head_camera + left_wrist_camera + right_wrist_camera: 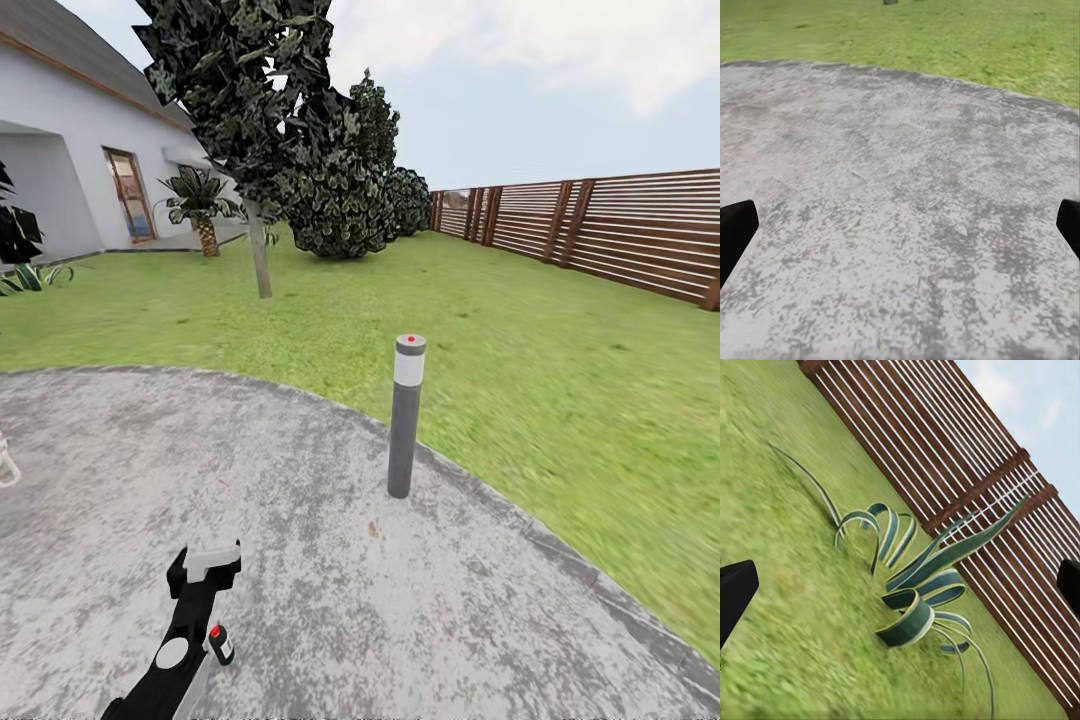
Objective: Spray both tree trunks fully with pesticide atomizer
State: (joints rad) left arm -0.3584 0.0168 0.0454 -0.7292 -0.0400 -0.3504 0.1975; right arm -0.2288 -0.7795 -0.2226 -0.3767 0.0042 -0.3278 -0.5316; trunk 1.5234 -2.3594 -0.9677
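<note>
A: What's cut off or hard to read?

B: In the head view a small white shape (6, 464) at the 9 o'clock edge is cropped, and I can't name it. The tree (250, 90) loses its canopy top at the 12 o'clock edge. The left arm enters from the 7 o'clock corner.

A: Surfaces?

B: The floor (330, 600) is mottled grey stone with a curved border against the lawn (520, 380). A smooth grey lamp post (405, 420) with a white band and red cap stands near that border. The tree trunk (260, 255) is thin and grey-brown under blocky dark leaves. The fence (600, 230) is brown horizontal slats, and the house (70, 170) is white.

A: The pesticide atomizer?

B: The pesticide atomizer (220, 643) is a tiny dark bottle with a red spot, lying on the floor just beside the black arm. It sits at 5 o'clock from the left gripper (207, 570). Whether it touches the arm, I can't tell.

A: Jaws?

B: The left gripper's fingers are spread wide over bare paving. The right gripper (900, 585) is wide too, facing a striped curling plant (911, 619) on grass.
</note>
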